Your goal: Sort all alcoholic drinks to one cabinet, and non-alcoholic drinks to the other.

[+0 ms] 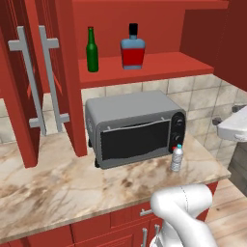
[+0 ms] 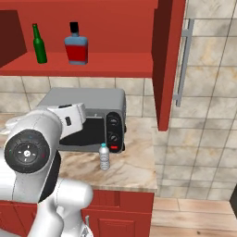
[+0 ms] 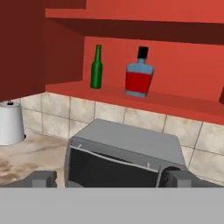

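**Open cabinet holds both alcoholic bottles; water bottle on the counter by the toaster oven**

Landmark for all positions: the grey toaster oven [image 1: 135,128] standing on the marble counter [image 1: 58,185].

Nearest the base, the white arm [image 2: 32,148] rises in front of the counter edge. In the hand view the gripper [image 3: 111,179] faces the oven's glass door with its fingertips [image 3: 41,178] set far apart at either side of the frame; the jaws stand wide and hold nothing.

On the counter, the clear water bottle [image 1: 177,157] with a light-blue cap stands upright just in front of the oven's right-hand corner, below the control knobs [image 2: 113,129]. Whether it touches the oven cannot be told. In the hand view a white cylindrical container [image 3: 10,124] stands on the counter well to the left of the oven, against the tiled wall.

Above the oven, the red wall cabinet [image 1: 144,67] is open, and its red shelf carries two bottles, both upright and apart from each other. The slim dark-green bottle [image 1: 91,50] stands above the oven's left end. The squat red-and-blue bottle [image 1: 132,48] with a black cap stands to its right, above the middle of the oven.

Left of the oven, two long silver bar handles [image 1: 41,79] hang close together on the opened doors. Right of the oven, in the right base view, a further red door bears a single silver bar handle [image 2: 184,65].
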Controlling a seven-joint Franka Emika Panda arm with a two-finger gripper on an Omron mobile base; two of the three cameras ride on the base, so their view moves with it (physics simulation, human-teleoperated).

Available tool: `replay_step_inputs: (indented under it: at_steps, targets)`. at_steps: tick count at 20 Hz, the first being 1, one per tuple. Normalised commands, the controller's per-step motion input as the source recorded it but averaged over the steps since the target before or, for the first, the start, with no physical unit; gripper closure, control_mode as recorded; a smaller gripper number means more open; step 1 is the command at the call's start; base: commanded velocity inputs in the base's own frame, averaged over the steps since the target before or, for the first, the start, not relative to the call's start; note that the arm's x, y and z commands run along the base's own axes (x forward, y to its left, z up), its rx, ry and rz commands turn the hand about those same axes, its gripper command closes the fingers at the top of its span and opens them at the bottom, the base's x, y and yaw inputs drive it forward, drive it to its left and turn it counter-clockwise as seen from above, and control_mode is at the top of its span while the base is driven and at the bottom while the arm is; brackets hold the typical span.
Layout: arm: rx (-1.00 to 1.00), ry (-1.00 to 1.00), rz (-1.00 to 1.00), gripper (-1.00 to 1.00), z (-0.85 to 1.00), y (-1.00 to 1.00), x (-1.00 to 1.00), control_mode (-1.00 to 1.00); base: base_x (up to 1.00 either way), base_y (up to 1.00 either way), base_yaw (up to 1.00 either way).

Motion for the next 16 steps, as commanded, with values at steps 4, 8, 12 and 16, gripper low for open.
replay_step_inputs:
  at_steps: [4,8,12,16]
  targets:
    - [0.06,-0.08,0.05,-1.00,-0.38,0.00,-0.03,-1.00,0.00,0.00,0.00]
    - [0.05,-0.19,0.00,-1.00,-0.32,0.00,-0.56,-1.00,0.00,0.00,0.00]
    - [0.04,-0.15,0.00,-1.00,-0.39,0.00,-0.58,-1.00,0.00,0.00,0.00]
    - [0.06,-0.07,0.02,-1.00,-0.46,0.03,-0.31,-1.00,0.00,0.00,0.00]
